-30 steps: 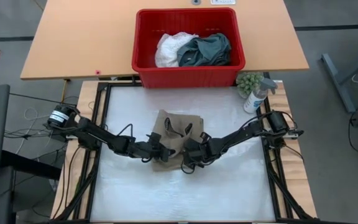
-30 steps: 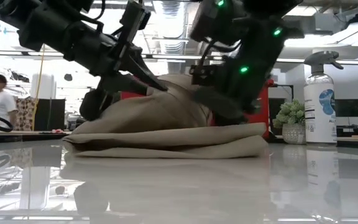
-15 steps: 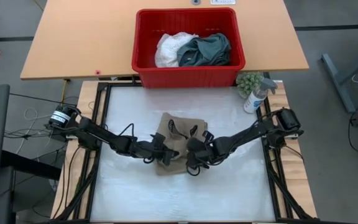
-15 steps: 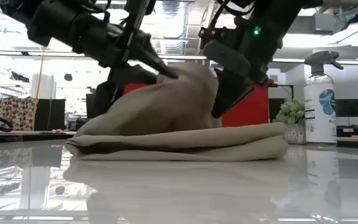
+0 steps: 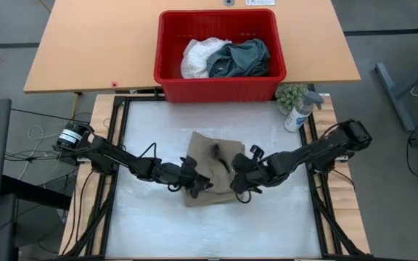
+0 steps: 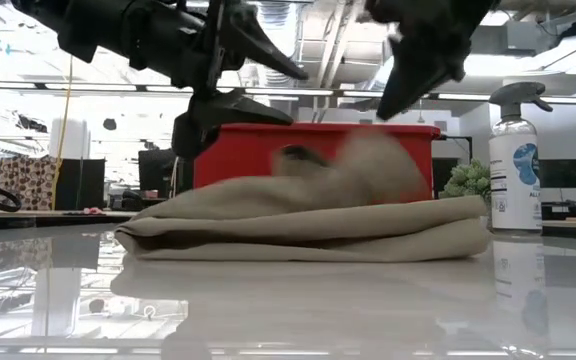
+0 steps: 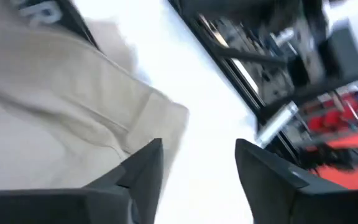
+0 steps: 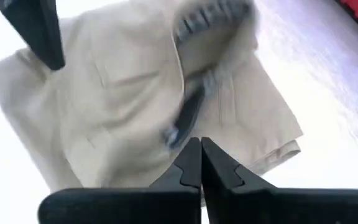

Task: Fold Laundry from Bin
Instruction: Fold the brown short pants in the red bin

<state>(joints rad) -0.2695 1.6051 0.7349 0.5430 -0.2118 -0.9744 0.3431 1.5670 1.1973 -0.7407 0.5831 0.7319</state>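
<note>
- I see the beige garment (image 5: 210, 168) folded mid-table, long axis toward the bin (image 5: 220, 55), I think.
- White garment (image 5: 197, 56) and teal garment (image 5: 241, 58) sit inside it.
- Left gripper (image 5: 198, 185) is parted, empty; right gripper (image 5: 239, 190) is closed, empty.

The beige-khaki garment (image 5: 212, 168) lies folded in a low, flat bundle on my white desk (image 5: 158, 232). Behind it stands the red bin (image 5: 220, 88), upright, with the white garment (image 5: 198, 56) and the teal-green one (image 5: 239, 58) crumpled inside.
</note>
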